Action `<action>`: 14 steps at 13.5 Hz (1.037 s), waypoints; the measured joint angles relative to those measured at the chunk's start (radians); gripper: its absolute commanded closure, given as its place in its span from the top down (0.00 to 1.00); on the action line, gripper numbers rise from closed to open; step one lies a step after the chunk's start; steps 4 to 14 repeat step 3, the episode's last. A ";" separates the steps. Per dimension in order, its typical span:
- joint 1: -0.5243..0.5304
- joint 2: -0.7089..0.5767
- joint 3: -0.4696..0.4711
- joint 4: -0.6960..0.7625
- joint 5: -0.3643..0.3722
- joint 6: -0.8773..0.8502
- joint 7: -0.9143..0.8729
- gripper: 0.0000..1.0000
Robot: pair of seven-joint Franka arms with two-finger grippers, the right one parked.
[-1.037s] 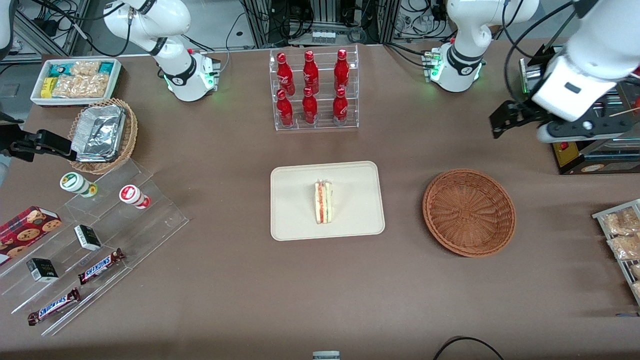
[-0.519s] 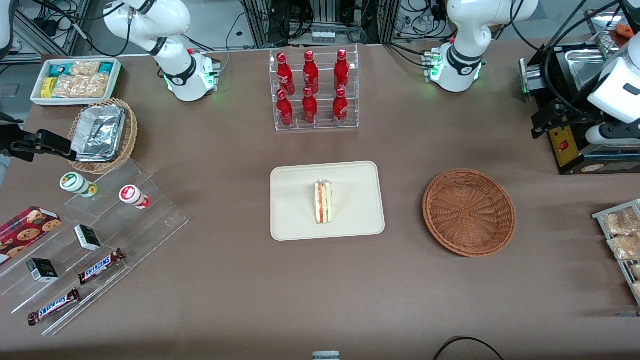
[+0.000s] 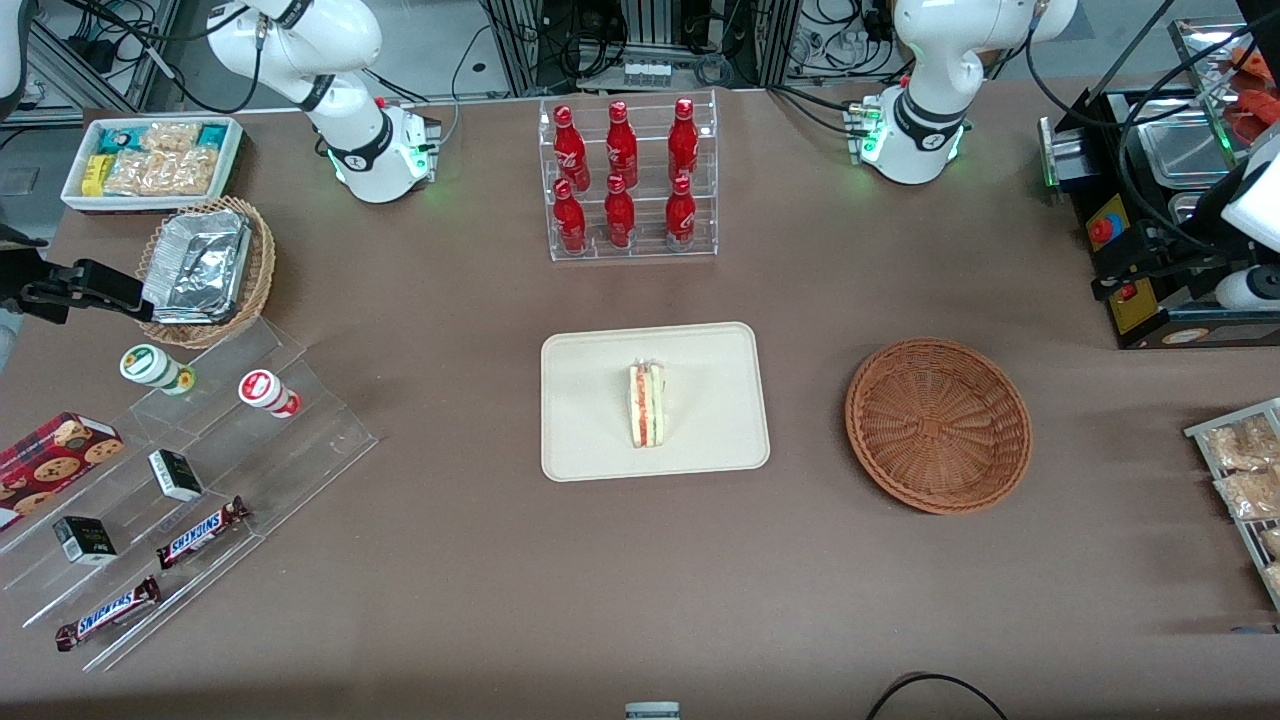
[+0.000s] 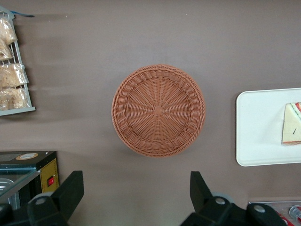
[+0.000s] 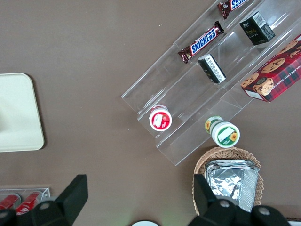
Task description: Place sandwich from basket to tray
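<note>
Brown cloth covers the tabletop (image 3: 480, 580), and in its middle lies the flat cream plastic tray (image 3: 590, 440) with rounded corners. On the tray sits the small three-cornered sandwich (image 3: 646, 404) of pale bread, with red and green layers along its cut edge. It rests near the middle of the tray and nothing holds it. Beside the tray, toward the working arm's end of the tabletop, is the round reddish-brown woven basket (image 3: 938, 425). It is apart from the tray and nothing lies in it. The end effector (image 4: 136, 188) of the left arm is high above the tabletop, up over a black machine box (image 3: 1160, 300) with a red button, well apart from the basket and the tray. Its two black fingers (image 4: 70, 190) are spread wide with nothing between them. Farther from the front camera than the tray stands a clear plastic rack of red bottles (image 3: 625, 180). A wire rack of snack bags (image 3: 1240, 480) sits at the working arm's end.
</note>
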 measured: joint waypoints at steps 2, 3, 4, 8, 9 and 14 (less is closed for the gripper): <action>0.000 0.003 0.011 0.006 0.000 -0.006 0.020 1.00; 0.000 0.003 0.018 0.006 0.000 -0.007 0.030 1.00; 0.000 0.003 0.018 0.006 0.000 -0.007 0.030 1.00; 0.000 0.003 0.018 0.006 0.000 -0.007 0.030 1.00; 0.000 0.003 0.018 0.006 0.000 -0.007 0.030 1.00; 0.000 0.003 0.018 0.006 0.000 -0.007 0.030 1.00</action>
